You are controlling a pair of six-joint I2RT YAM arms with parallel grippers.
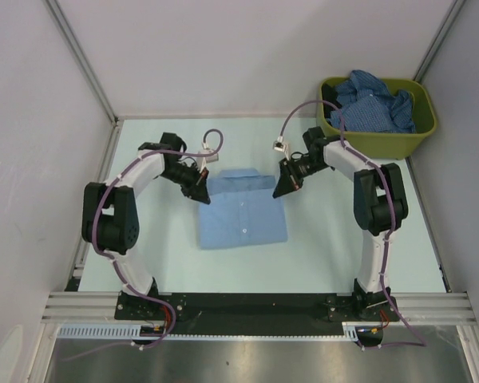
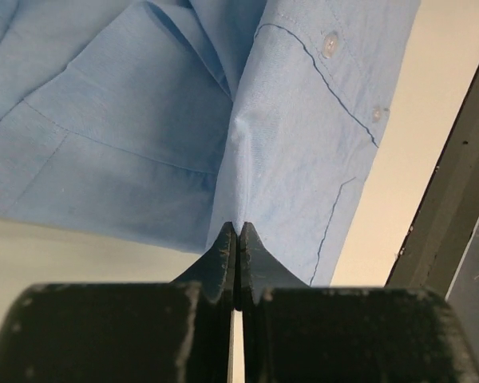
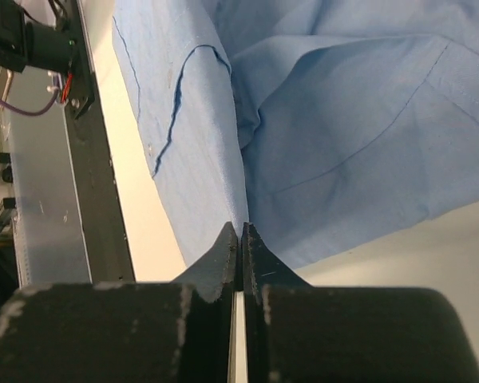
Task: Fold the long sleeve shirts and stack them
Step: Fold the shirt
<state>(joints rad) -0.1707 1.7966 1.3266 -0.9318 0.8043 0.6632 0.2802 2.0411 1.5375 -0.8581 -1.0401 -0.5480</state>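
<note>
my left gripper (image 2: 237, 233) and right gripper (image 3: 241, 233) are both pinched tight on the light blue shirt (image 1: 243, 217), mid-frame, at its top corners.

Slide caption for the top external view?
Left fingers and right fingers pinch the light blue shirt at its far corners; darker blue shirts fill the green bin.

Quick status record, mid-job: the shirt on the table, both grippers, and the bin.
shirt on table: light blue shirt, folded into a rectangle, collar end away from the arm bases, partly lifted off the table by both grippers
left gripper: shut, pinching the shirt's far left corner
right gripper: shut, pinching the far right corner
bin: olive-green bin, far right, holding crumpled darker blue shirts
</note>
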